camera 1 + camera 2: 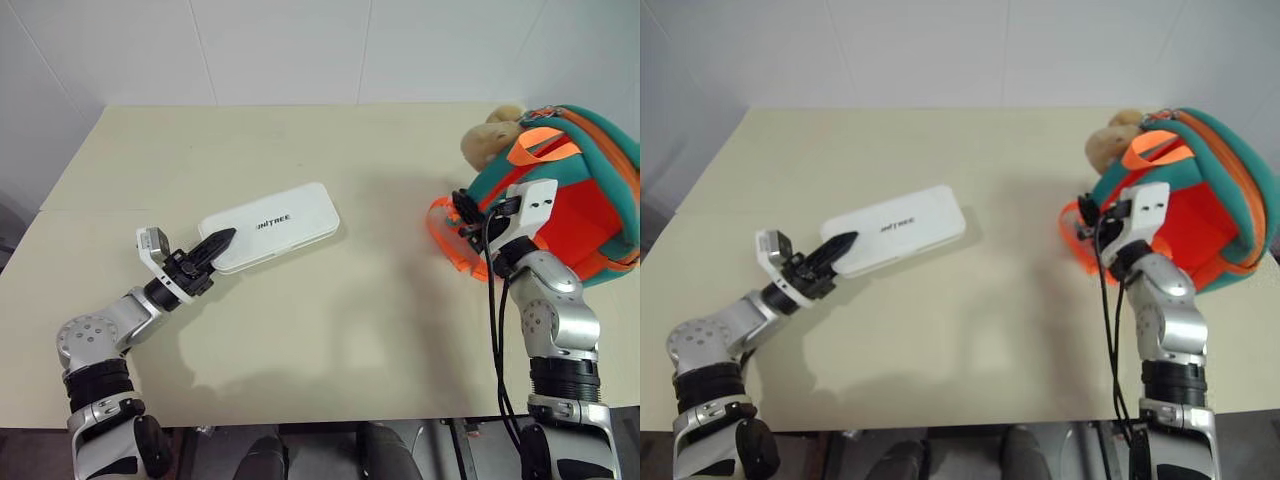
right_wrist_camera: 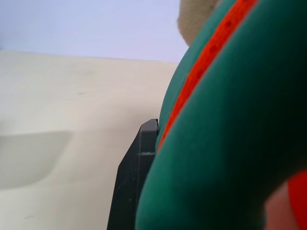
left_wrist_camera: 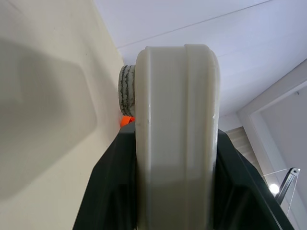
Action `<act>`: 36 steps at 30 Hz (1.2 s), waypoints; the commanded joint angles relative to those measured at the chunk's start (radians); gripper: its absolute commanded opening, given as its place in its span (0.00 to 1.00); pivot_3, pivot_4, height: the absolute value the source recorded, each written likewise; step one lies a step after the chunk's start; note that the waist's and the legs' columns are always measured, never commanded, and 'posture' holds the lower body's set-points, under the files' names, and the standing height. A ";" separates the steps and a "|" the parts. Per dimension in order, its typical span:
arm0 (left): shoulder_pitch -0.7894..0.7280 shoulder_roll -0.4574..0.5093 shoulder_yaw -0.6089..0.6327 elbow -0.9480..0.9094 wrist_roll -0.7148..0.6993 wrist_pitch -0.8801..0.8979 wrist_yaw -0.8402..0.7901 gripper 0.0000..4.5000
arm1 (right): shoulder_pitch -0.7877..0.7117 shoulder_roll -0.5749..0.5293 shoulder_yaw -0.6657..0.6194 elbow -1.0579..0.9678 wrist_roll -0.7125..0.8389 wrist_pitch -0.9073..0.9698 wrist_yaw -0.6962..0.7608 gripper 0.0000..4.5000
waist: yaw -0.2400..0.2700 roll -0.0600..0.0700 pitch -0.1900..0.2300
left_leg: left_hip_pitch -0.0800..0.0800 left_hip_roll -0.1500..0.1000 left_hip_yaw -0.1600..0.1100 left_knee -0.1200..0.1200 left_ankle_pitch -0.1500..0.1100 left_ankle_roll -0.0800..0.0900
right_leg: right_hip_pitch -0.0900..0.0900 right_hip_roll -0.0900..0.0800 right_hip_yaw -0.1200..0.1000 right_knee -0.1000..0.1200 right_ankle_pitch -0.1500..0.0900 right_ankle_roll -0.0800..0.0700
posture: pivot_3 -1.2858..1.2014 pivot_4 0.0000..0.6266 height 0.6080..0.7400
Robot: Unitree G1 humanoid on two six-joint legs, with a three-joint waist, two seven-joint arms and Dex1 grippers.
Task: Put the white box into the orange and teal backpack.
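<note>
Left end effector (image 1: pixel 222 240): fingers clamped on near end of white box (image 1: pixel 272 225), held just above beige worktop (image 1: pixel 330 330), left of centre; right end effector (image 1: pixel 462 208): fingers pinched on teal rim of orange and teal backpack (image 1: pixel 575 190), standing open at worktop's right edge; tan plush toy (image 1: pixel 490 135) behind backpack.

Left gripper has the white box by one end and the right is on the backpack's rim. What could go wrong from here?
1. The left gripper pinches the white box only at its near end; the long free end could droop or twist out when carried across.
2. The right gripper is shut on the teal rim of the orange and teal backpack; the soft rim could slip and let the opening sag.
3. The box looks nearly as long as the opening, so it may catch on the rim.
</note>
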 commanded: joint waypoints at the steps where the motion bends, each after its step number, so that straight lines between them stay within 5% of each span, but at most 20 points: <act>1: -0.037 0.043 0.022 0.019 -0.017 -0.028 -0.038 0.30 | 0.013 -0.032 0.043 -0.185 0.073 0.084 0.074 0.14 | 0.000 0.000 0.000 | 0.000 0.000 0.000 0.000 0.000 0.000 | 0.000 0.000 0.000 0.000 0.000 0.000 | 0.52 0.24 1.00; 13: -0.044 0.100 0.006 0.060 -0.005 -0.042 -0.076 0.30 | 0.021 -0.113 0.107 -0.536 0.297 0.323 0.189 0.14 | 0.002 0.000 0.000 | -0.001 0.001 0.000 -0.001 -0.001 0.000 | -0.001 0.001 0.000 0.000 0.000 0.000 | 0.52 0.24 1.00; 25: -0.088 0.282 -0.052 0.172 0.078 -0.025 -0.249 0.30 | -0.071 -0.370 0.125 -0.703 0.594 0.501 0.468 0.14 | 0.003 0.000 0.000 | -0.002 0.001 0.000 -0.001 -0.003 0.002 | -0.001 0.000 -0.001 -0.006 0.000 0.000 | 0.52 0.24 1.00; 36: -0.064 0.441 -0.133 0.151 0.181 -0.066 -0.503 0.30 | -0.040 -0.477 0.183 -0.712 0.587 0.464 0.683 0.14 | 0.003 0.000 0.000 | -0.004 0.002 0.001 -0.002 -0.005 0.002 | -0.002 0.000 -0.004 -0.006 0.000 0.000 | 0.52 0.24 1.00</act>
